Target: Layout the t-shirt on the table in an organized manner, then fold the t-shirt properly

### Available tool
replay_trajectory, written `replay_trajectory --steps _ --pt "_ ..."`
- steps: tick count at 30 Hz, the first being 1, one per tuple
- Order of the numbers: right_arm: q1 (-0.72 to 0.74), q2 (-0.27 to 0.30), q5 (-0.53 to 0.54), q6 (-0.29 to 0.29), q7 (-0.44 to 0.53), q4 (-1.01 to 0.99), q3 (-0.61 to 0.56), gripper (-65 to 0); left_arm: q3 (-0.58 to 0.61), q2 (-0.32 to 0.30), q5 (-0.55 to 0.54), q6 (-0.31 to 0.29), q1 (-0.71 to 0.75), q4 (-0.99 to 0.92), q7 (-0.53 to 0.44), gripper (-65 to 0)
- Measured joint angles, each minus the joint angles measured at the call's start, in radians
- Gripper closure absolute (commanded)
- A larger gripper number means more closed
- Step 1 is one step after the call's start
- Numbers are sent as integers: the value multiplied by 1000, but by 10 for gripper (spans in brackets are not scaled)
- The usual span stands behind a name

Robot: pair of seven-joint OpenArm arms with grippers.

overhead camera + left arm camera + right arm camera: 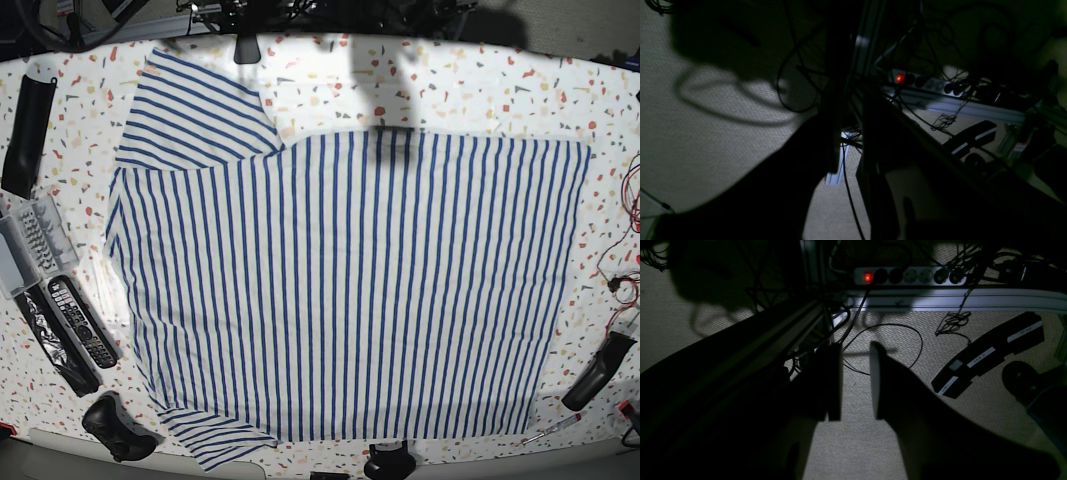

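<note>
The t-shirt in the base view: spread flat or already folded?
Spread flat. The t-shirt lies open across the table, stripes running unbroken, both sleeves out at the left side. No fold layers show.

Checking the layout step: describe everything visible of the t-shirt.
The t-shirt is white cloth with thin blue stripes. It lies spread flat on the speckled table and covers most of it. One sleeve fans out toward the upper left and another pokes out at the lower left; its hem runs down the right. Mild wrinkles show. No gripper touches it.
</note>
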Motion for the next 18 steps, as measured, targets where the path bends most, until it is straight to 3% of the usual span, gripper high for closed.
replay_trajectory --steps 14,18 --pt "-17 10 0 0 0 1 0 -141 0 0 0 0 18 6 21 -95" --pt "-74 40 0 38 4 35 0 -141 0 0 0 -3 83 76 32 -95"
